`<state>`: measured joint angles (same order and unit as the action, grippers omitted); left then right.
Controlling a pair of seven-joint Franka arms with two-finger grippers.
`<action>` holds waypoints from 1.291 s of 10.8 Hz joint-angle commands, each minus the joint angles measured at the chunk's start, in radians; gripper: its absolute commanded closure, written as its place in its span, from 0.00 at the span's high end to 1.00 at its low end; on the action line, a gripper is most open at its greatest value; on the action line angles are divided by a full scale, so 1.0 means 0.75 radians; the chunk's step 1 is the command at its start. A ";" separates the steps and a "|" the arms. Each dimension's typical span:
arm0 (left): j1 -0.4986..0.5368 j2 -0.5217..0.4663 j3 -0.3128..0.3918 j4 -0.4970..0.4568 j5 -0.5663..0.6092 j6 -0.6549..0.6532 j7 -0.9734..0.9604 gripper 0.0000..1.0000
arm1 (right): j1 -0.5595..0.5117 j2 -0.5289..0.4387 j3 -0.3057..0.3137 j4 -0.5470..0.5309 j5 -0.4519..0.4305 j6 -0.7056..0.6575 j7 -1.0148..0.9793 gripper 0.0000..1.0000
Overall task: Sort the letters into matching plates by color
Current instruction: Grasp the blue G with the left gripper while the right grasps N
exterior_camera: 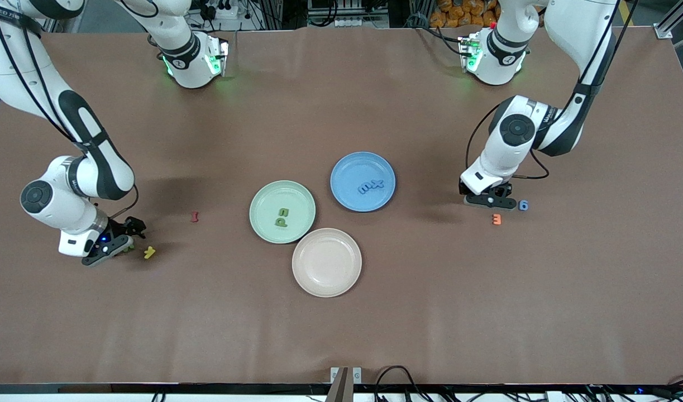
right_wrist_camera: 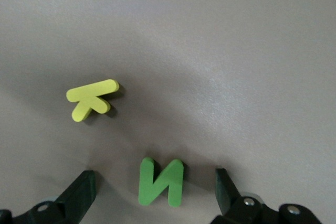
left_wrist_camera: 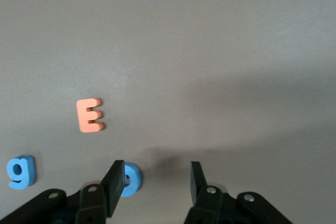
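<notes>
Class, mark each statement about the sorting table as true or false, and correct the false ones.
1. The green plate holds two green letters. True.
2. The beige plate holds a yellow letter. False: nothing lies in it; the yellow letter is on the table near the right gripper.
3. The right gripper is open with a green N between its fingers. True.
4. The blue plate holds nothing. False: blue letters lie in it.
5. An orange E and a blue g lie on the table beside the left gripper. True.
6. The left gripper is over the green plate. False: it is low over the table at the left arm's end.
</notes>
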<state>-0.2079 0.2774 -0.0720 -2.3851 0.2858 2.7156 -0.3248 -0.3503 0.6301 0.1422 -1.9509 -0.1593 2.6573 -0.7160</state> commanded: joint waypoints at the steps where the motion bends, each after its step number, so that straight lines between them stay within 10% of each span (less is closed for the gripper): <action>1: 0.011 -0.032 0.055 -0.078 -0.005 0.101 0.108 0.57 | -0.057 -0.030 0.023 -0.039 -0.045 0.024 -0.013 1.00; 14: 0.020 0.027 0.106 -0.156 -0.021 0.275 0.138 0.56 | -0.032 -0.018 0.023 0.018 -0.027 0.026 0.000 0.88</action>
<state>-0.1970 0.2973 -0.0007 -2.4889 0.2858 2.8933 -0.2596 -0.3704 0.6267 0.1510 -1.9330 -0.1699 2.6736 -0.7173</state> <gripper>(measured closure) 0.427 0.088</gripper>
